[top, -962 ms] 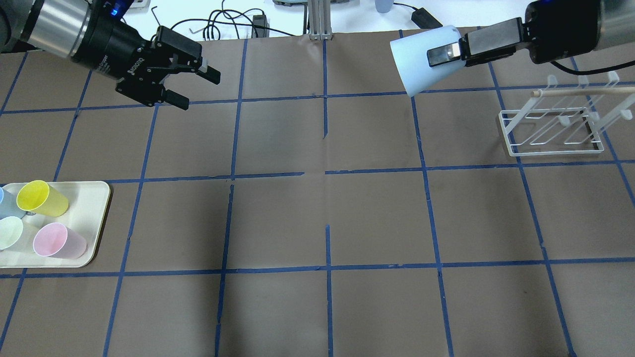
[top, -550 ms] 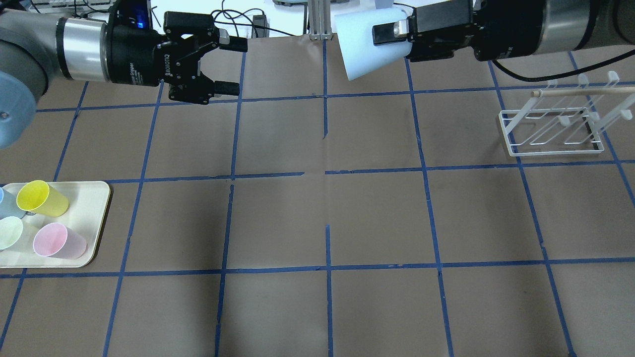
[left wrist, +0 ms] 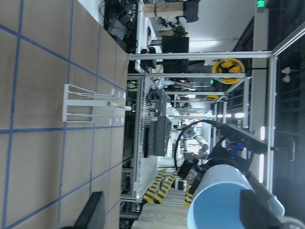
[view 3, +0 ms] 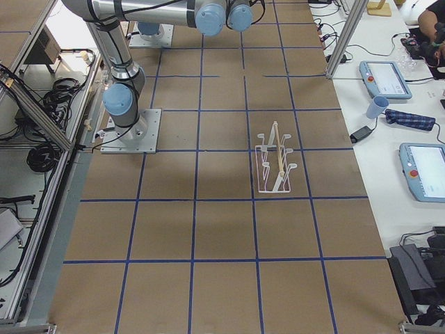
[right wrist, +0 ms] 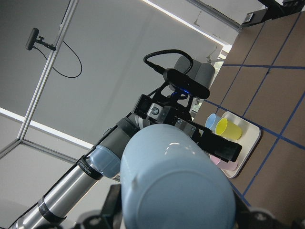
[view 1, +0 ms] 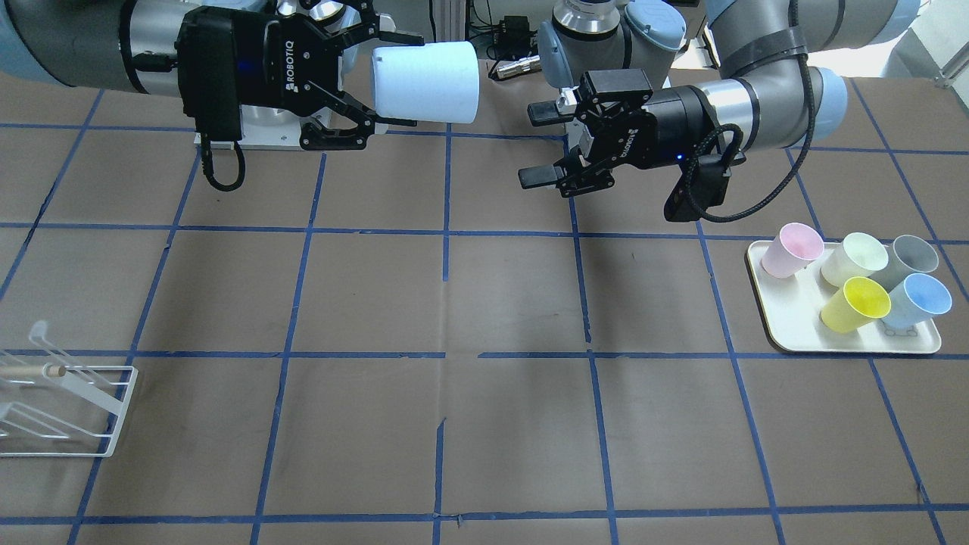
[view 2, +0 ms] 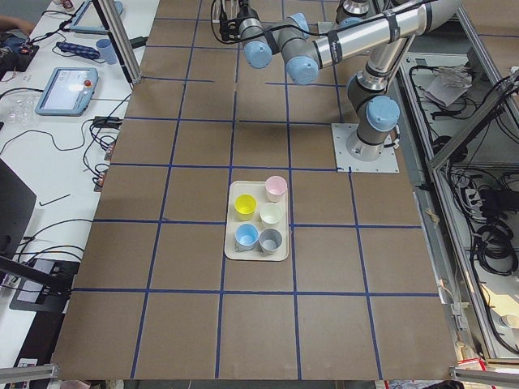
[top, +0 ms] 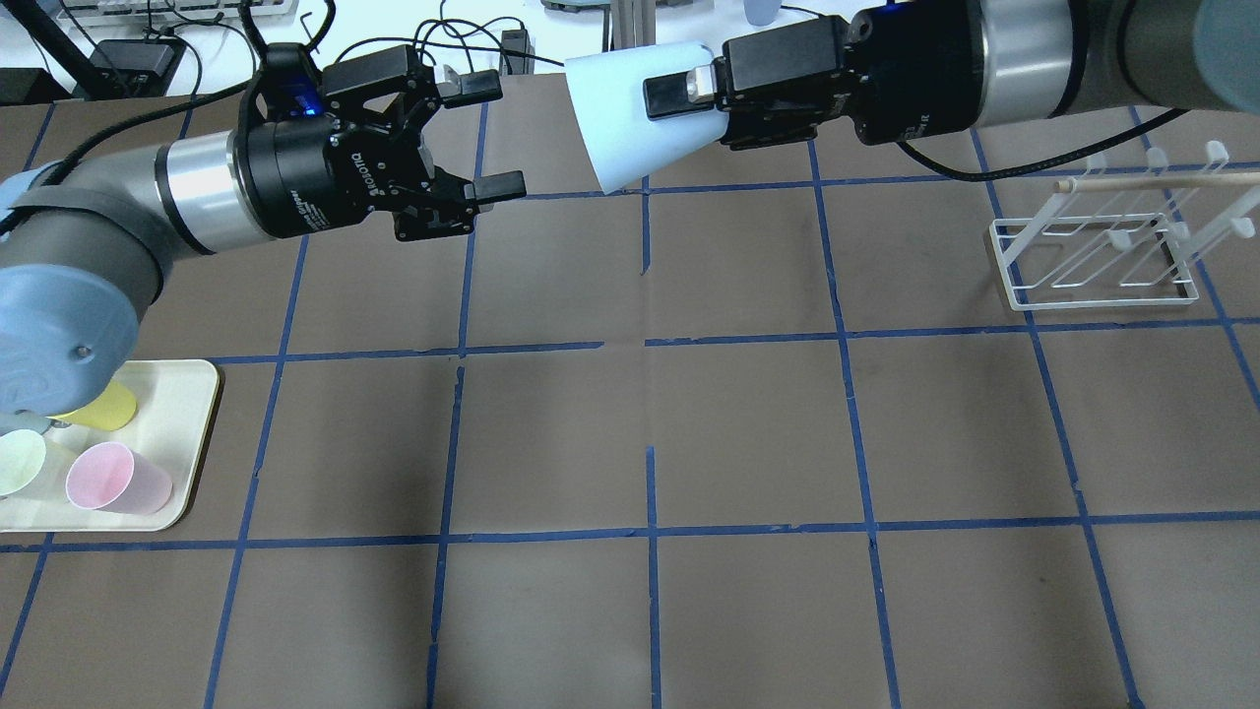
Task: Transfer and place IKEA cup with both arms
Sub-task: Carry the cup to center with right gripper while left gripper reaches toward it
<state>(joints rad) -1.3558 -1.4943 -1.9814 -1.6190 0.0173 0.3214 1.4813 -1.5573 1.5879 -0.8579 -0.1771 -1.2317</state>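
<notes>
right gripper (top: 661,106) pinched on the ikea cup (top: 630,113), one finger on each side of the outer wall near the narrow base end; jaws set only as wide as the cup

cup held in the air, lying sideways, wide mouth pointing toward the left gripper (top: 495,136). in the overhead view it sits at about 12 o'clock from the table (top: 748,433) centre, over the far edge

left gripper spread wide, nothing between its fingers, touching nothing. it sits at about 9 o'clock from the cup mouth, near it but apart; a gap shows between fingertips and rim in both the overhead and front views

left wrist view: cup mouth (left wrist: 224,200) faces the camera, low in the picture, beyond the two dark fingertips

right wrist view: cup body (right wrist: 176,176) fills the lower middle, left gripper beyond it

tray (top: 187,433) at 8 o'clock on the table, holding pink cup (view 1: 791,250), yellow cup (view 1: 855,303), a blue cup (view 1: 916,299), a grey cup (view 1: 912,257) and a pale green cup (view 1: 855,257)

white wire rack (top: 1093,266) at 2 o'clock, well apart from both grippers
</notes>
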